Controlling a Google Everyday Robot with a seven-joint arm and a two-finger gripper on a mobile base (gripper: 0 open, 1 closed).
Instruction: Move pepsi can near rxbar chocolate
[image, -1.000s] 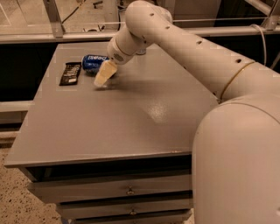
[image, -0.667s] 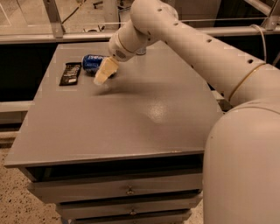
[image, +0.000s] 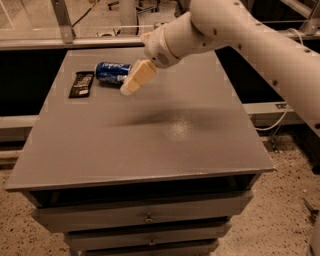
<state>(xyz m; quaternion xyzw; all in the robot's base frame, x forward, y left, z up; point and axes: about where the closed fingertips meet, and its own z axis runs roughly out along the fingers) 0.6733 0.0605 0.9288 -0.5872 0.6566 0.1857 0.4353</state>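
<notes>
The end effector (image: 132, 82) is hanging right by the pepsi can (image: 111, 71), lying near the rxbar chocolate (image: 81, 83); open or closed, I cannot tell. Maybe done: pull away gently.

Beneath the gripper (image: 127, 89) spreads a grey cabinet top (image: 165, 140), with drawers (image: 147, 216) well below toward the front. Speckled floor (image: 287, 210) lies off right; a metal rail (image: 75, 43) runs behind.

A blue pepsi can (image: 111, 71) with white lettering lies beside a black rxbar chocolate (image: 81, 83) with white lettering, on a matte grey table (image: 175, 145). The cream-coloured gripper (image: 128, 88), close beside the can, ends a glossy white arm (image: 240, 35). The floor (image: 290, 210) is speckled beige.
</notes>
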